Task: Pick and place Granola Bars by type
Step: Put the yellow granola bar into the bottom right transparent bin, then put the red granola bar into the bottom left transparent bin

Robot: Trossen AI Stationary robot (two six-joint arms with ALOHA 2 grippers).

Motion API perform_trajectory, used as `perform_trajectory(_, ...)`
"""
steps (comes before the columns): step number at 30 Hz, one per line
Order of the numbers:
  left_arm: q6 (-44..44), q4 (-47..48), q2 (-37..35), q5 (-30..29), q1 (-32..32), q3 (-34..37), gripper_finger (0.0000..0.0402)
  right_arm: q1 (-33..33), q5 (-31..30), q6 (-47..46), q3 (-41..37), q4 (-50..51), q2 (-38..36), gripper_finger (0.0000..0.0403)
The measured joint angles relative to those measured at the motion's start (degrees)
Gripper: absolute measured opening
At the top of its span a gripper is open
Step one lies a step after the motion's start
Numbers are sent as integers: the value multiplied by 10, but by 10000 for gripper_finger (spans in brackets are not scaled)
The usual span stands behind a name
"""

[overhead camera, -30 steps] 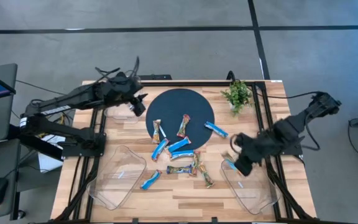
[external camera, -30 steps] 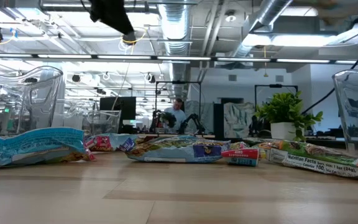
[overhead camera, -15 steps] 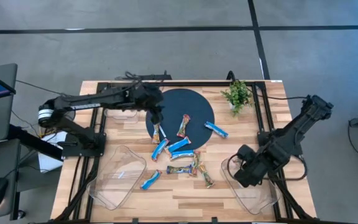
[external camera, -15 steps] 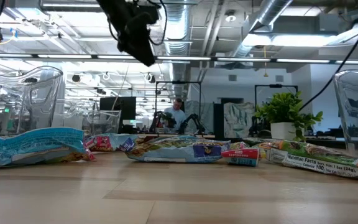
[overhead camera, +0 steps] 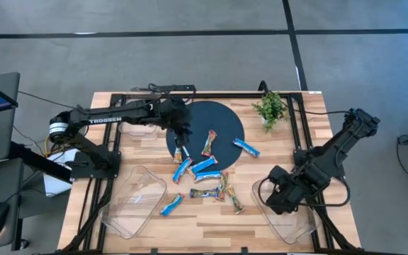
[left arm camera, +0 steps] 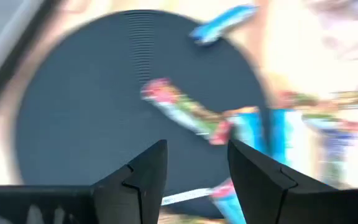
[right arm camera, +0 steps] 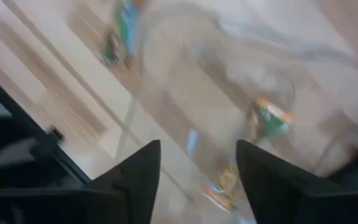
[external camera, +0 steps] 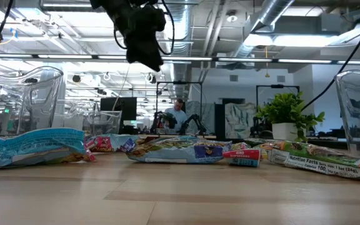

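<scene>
Several wrapped Granola Bars lie on the dark round mat (overhead camera: 204, 124) and on the wood just in front of it: a tan one (overhead camera: 180, 149), a red one (overhead camera: 209, 143), blue ones (overhead camera: 246, 147) (overhead camera: 204, 166), and multicoloured ones (overhead camera: 224, 186). One blue bar (overhead camera: 171, 205) lies at the rim of the left clear tray (overhead camera: 129, 205). My left gripper (left arm camera: 194, 146) hangs open above the mat's left part, over the tan bar, with nothing between its fingers. My right gripper (right arm camera: 197, 146) stands open over the right clear tray (overhead camera: 292, 219). What lies under it is blurred.
A potted plant (overhead camera: 270, 108) stands at the far right of the table. A third clear tray (overhead camera: 137, 127) sits left of the mat. Black frame rails run along both table sides. Bare wood lies along the near edge between the two trays.
My left gripper has swung from the mat's far-left rim toward the right and near, coming lower over the mat's left part. My right gripper has moved toward the near edge over the right tray; the blue bar seen beside it a second ago no longer shows.
</scene>
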State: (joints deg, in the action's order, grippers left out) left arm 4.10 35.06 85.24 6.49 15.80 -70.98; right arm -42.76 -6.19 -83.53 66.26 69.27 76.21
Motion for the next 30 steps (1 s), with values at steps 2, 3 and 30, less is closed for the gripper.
perform_trajectory(2, 10, -13, 15, 55, 2, 0, 164, 0, -48, 1, 0, -10, -12, 217)
perform_trajectory(3, 10, -8, 23, 69, 4, 1, 164, 0, -73, 5, 0, -13, -19, 220)
perform_trajectory(30, 257, -177, 219, 4, -17, -5, 207, 78, -257, 167, 0, -18, -39, 204)
